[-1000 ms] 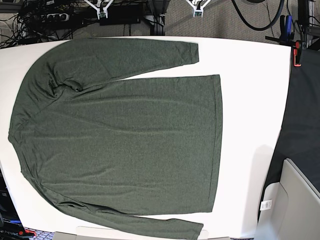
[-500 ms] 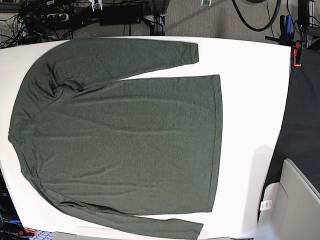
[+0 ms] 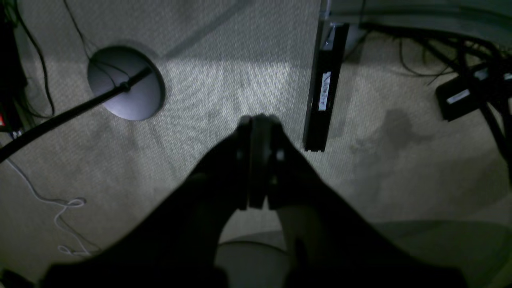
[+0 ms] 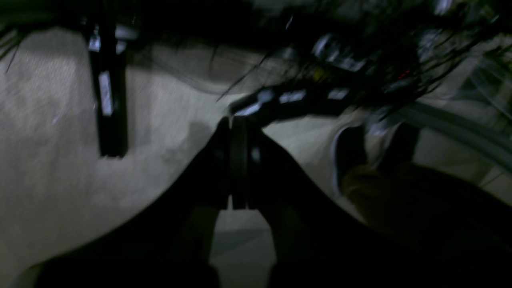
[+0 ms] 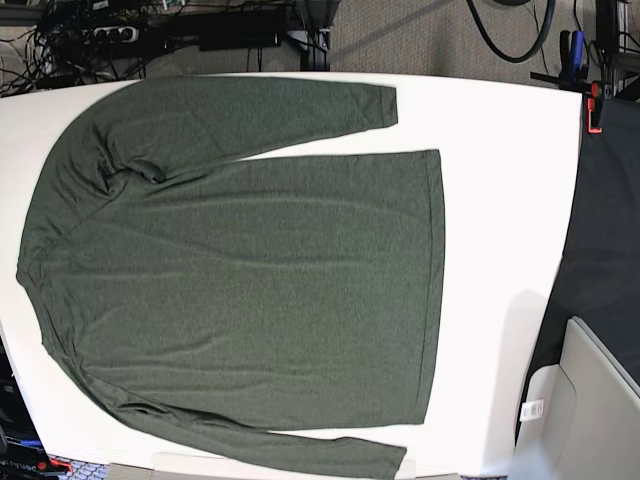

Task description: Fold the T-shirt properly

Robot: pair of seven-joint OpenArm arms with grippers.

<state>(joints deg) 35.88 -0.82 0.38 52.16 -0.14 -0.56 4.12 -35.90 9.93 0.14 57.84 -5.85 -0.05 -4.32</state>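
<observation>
The T-shirt, dark olive green with long sleeves, lies flat and spread out on the white table in the base view, its hem toward the right and its collar at the left edge. One sleeve runs along the far edge, the other along the near edge. Neither arm shows in the base view. My left gripper is shut with nothing in it, hanging above the carpet floor. My right gripper is shut and empty too, over the floor near a tangle of cables; that view is blurred.
A red clamp sits at the table's far right corner. A pale bin stands off the table at the lower right. On the floor are a round lamp base, a black bar, power strips and cables.
The white gripper tips seen at the top edge of the base view a second ago have drawn back out of that view. The shirt has not moved.
</observation>
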